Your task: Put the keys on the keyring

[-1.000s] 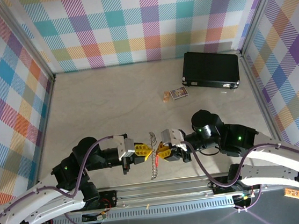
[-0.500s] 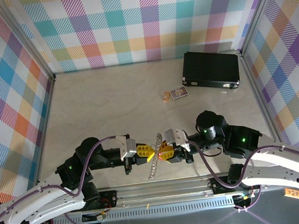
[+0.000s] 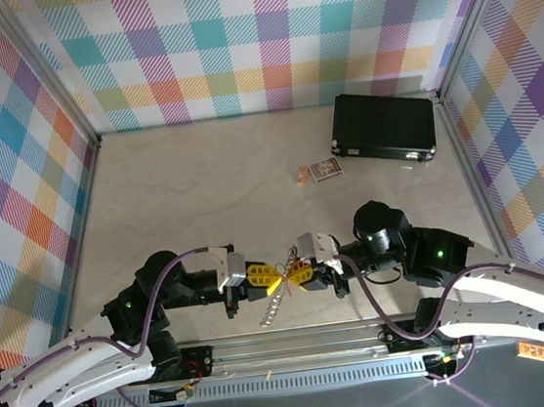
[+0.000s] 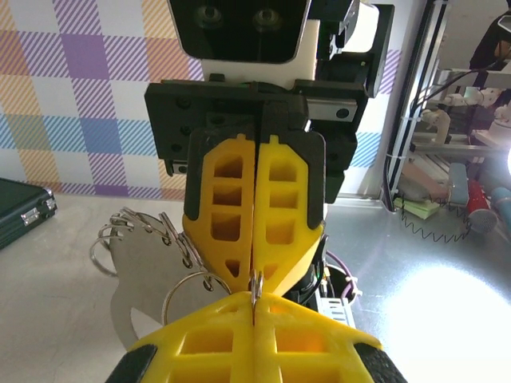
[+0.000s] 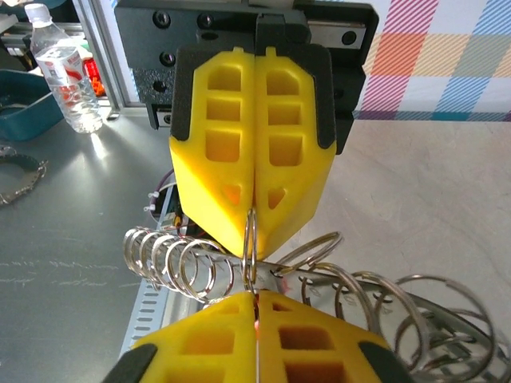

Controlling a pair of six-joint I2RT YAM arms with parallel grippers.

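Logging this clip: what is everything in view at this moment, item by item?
keyring: one, silver, many small rings, hanging from the meeting gripper tips
key: one, red sliver between the right gripper's fingers, mostly hidden
case: one, black, table's far right corner
card: one, small, printed, just left of the case
bottle: one, clear, off the table
table: one, pale beige
walls: three, pastel plaid
left gripper: one, yellow fingers, shut on the keyring
right gripper: one, yellow fingers, shut, tip to tip with the left
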